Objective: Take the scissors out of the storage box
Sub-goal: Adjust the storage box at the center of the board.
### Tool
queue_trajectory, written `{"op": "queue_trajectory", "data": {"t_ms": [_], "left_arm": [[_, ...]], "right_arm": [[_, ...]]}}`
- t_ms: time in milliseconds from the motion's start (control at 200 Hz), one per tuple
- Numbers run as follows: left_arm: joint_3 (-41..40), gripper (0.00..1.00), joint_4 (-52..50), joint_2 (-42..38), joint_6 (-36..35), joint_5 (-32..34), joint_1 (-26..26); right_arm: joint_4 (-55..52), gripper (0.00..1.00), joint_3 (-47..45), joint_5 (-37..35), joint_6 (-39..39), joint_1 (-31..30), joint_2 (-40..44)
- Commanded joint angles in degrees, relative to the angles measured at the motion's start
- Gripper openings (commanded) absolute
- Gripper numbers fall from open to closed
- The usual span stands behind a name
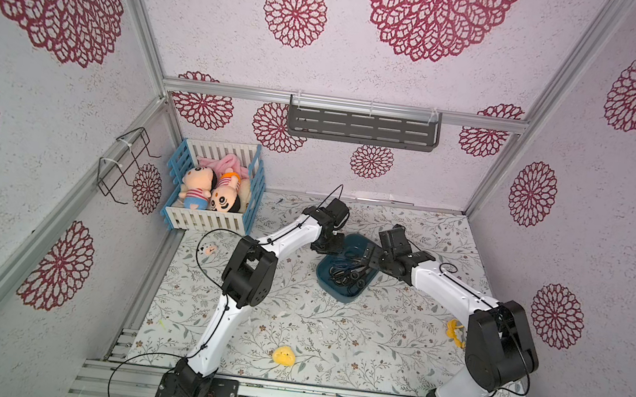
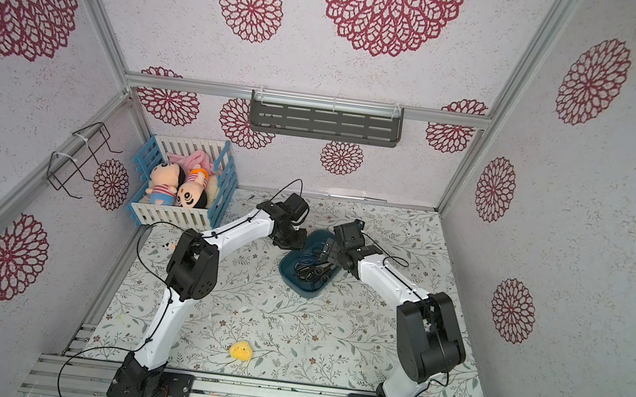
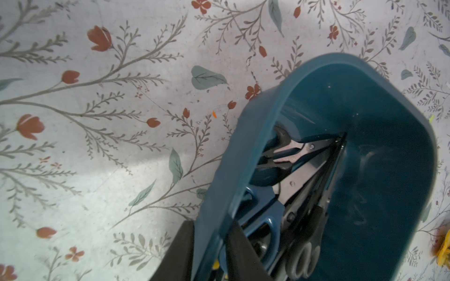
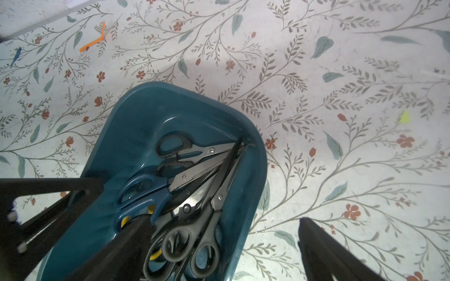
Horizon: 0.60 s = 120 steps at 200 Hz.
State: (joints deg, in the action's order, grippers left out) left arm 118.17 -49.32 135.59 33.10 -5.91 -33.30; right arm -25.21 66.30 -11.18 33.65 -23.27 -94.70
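The storage box [image 1: 342, 295] sits toward 12 o'clock from the arm bases, between the two wrists, and the scissors [image 4: 194, 194] lie heaped inside it.

The left gripper [image 3: 210, 223] is narrowed onto the box's wall at roughly its 10 o'clock side. One finger is outside and one inside, both seemingly pressed to the plastic, which reads as a steadying pinch.

The right gripper [image 4: 222, 219] stands wide and empty. One finger [image 4: 126, 243] is over the handle loops inside the box, and the other is beyond the wall on the 3 o'clock side. How high it rides above the heap cannot be told.

The pairs lie at differing angles, with their long axes fanning out from the tips. In a top view the loops fan out in the box's 6 o'clock half. The right wrist view shows the blade tips bunched into one far corner.

The handles therefore lie just under the right gripper, making it the nearer, free tool. Its jaws probably need to shift toward 9 o'clock so that both fingers clear the wall. They could then close across a single loop, such as the dark blue pair [image 4: 143, 194], rather than along the blades.
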Motion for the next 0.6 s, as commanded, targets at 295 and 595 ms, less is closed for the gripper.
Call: {"op": "queue_trajectory", "data": {"t_ms": [295,595], "left_arm": [[-10.5,0.12,9.7,-7.5,12.2,-2.3,4.1],[-12.0,0.1,8.1,-9.5,15.8,1.3,5.6]], "right_arm": [[0.9,0.99,0.1,0.3,-1.2,0.0,2.6],[1.9,0.99,1.2,2.3,-3.3,-0.6,1.8]]}}
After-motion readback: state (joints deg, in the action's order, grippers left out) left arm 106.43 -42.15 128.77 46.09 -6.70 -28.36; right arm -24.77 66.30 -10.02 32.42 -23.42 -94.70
